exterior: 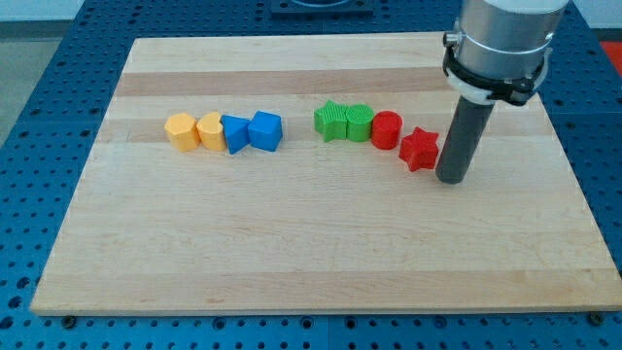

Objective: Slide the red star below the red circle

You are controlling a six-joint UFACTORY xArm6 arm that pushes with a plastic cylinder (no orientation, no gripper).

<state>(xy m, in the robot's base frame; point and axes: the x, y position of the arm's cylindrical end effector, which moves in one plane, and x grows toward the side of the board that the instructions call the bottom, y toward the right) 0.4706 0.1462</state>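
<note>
On the wooden board, the red star lies just to the view's left of the rod's tip, which has no jaws to open or close, and right-below the red circle, touching it.

The wooden board carries two yellow and two blue blocks toward its left edge, two green and two red toward its right.

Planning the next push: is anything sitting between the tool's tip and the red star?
Nothing. In the camera view my tip stands just to the view's right of the red star, about touching it. The red circle is on the star's far side, upper left.
</note>
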